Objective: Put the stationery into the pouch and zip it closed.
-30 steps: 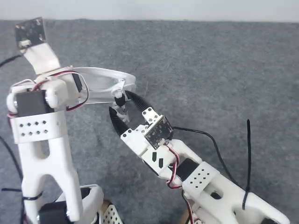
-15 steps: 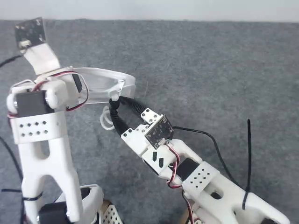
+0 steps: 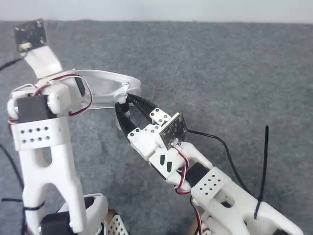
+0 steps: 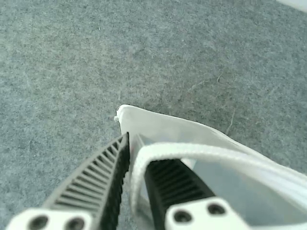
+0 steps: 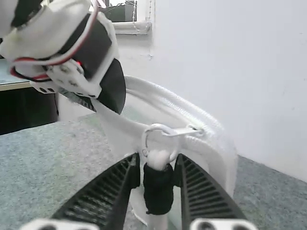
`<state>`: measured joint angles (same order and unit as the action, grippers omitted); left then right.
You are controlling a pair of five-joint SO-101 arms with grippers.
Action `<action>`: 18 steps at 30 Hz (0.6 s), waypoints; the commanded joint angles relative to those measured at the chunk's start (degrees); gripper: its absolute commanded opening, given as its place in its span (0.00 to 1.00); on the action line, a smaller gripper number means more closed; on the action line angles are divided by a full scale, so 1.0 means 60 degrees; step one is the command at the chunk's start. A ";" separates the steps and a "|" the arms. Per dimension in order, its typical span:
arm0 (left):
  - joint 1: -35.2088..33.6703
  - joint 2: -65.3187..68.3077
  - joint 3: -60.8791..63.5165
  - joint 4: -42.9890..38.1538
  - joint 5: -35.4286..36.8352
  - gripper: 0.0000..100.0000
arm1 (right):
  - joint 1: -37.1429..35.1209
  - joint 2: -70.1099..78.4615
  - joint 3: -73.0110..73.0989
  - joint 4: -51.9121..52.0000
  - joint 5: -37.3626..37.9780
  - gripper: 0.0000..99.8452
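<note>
The clear pouch [image 3: 105, 83] with a white zip edge is held up off the grey mat at the left. My left gripper [image 4: 136, 143] is shut on the pouch [image 4: 206, 148], pinching its corner beside the zip band. My right gripper [image 3: 124, 104] meets the pouch's right end, away from the left gripper [image 3: 44, 127]. In the right wrist view my right gripper [image 5: 156, 165] is closing on the black zip pull [image 5: 157, 187]. A white ring [image 5: 160, 136] links the pull to the slider on the pouch [image 5: 201, 129]. The left arm's wrist [image 5: 72, 52] hangs just behind.
Grey felt mat [image 3: 220, 73] covers the table, with free room to the right and far side. Black cables [image 3: 261, 161] trail beside the right arm's base. A pale wall [image 3: 156, 10] borders the far edge.
My right gripper went from open around the zip pull to closing on it, and its wrist turned slightly and rose a little. The left arm and pouch stayed put.
</note>
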<state>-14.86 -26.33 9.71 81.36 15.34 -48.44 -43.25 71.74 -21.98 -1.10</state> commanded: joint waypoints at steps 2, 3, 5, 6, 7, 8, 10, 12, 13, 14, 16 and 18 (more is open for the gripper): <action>0.0044 -0.0440 -0.0139 -0.0293 -0.0059 0.01 | 0.0139 0.0022 -0.0630 -0.0198 -0.0132 0.11; 0.0044 -0.0440 -0.0139 -0.0293 -0.0059 0.01 | 0.0139 0.0022 -0.0630 -0.0198 -0.0132 0.11; 0.0044 -0.0440 -0.0139 -0.0293 -0.0059 0.01 | 0.0139 0.0022 -0.0630 -0.0168 -0.0147 0.11; 0.0044 -0.0440 -0.0139 -0.0293 -0.0059 0.01 | 0.0139 0.0037 -0.0630 -0.0168 -0.0147 0.11; 0.0044 -0.0440 -0.0139 -0.0293 -0.0059 0.01 | 0.0139 0.0037 -0.0630 -0.0168 -0.0161 0.11; 0.0044 -0.0440 -0.0139 -0.0293 -0.0059 0.01 | 0.0139 0.0125 -0.0645 -0.0212 -0.0161 0.11; 0.0044 -0.0440 -0.0139 -0.0293 -0.0059 0.01 | 0.0139 0.0447 -0.0806 -0.0198 -0.0161 0.11; 0.0044 -0.0440 -0.0139 -0.0293 -0.0059 0.01 | 0.0139 0.0974 -0.1011 -0.0242 -0.0161 0.11; 0.0044 -0.0440 -0.0139 -0.0293 -0.0059 0.01 | 0.0154 0.1194 -0.1143 -0.0242 -0.0161 0.11; 0.0044 -0.0440 -0.0125 -0.0293 -0.0059 0.01 | 0.0168 0.1399 -0.1216 -0.0256 -0.0161 0.11; 0.0044 -0.0440 -0.0125 -0.0293 -0.0059 0.01 | 0.0168 0.1546 -0.1289 -0.0286 -0.0132 0.11; 0.0044 -0.0440 -0.0125 -0.0293 -0.0059 0.01 | 0.0168 0.1458 -0.1201 -0.0505 -0.0103 0.11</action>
<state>-14.86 -26.33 9.71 81.36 15.34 -48.26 -33.85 67.96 -22.68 -1.10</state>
